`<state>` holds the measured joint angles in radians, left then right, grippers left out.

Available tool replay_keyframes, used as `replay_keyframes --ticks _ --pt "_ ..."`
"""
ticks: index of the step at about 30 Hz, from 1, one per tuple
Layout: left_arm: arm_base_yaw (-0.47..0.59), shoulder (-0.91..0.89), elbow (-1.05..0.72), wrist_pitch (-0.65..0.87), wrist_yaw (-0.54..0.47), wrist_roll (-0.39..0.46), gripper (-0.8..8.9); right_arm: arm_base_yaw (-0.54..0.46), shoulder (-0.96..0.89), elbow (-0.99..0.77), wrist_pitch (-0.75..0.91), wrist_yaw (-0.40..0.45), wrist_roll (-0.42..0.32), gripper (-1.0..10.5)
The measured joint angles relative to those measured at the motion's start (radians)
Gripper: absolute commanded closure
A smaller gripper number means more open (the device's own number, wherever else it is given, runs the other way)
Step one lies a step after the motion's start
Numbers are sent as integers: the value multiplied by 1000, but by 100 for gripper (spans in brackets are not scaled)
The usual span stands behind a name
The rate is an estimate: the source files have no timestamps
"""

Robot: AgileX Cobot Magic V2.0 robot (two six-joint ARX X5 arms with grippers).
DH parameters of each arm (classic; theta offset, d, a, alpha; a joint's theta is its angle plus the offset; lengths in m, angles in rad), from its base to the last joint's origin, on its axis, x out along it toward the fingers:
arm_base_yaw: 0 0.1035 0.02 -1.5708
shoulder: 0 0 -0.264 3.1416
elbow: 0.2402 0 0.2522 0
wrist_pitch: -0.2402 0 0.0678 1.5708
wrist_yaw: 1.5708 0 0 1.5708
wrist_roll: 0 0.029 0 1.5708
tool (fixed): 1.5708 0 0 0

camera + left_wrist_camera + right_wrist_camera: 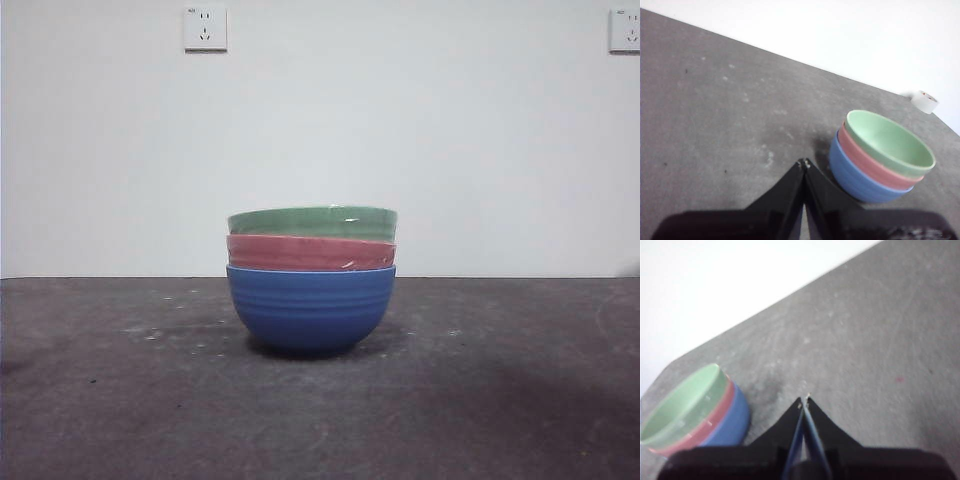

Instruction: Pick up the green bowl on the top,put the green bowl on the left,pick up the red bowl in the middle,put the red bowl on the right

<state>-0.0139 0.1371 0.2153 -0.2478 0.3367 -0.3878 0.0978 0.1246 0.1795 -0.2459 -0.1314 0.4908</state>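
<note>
The green bowl (312, 221) sits nested atop the red bowl (311, 252) mid-tabletop (120, 400), likely rigid, smooth and light, so its exposed rim looks the best hold, while left pincer (804, 163) and right pincer (804, 400) wait closed.

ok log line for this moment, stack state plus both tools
stack: green bowl on red bowl on blue bowl, untouched | left tool: shut, beside stack | right tool: shut, beside stack
</note>
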Motion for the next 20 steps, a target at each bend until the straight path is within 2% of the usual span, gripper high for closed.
replay_keyframes --ticks 5,8,14,20 --pt "0 164 131 -16 12 21 820 0 128 130 -14 -5 -14 957" --pt "0 272 220 -22 63 68 820 0 216 219 -29 -50 -57 956" --pt "0 488 413 -68 165 169 820 0 404 404 -71 -188 -180 953" --pt "-1 674 581 -175 306 268 820 0 598 587 -210 -319 -344 948"
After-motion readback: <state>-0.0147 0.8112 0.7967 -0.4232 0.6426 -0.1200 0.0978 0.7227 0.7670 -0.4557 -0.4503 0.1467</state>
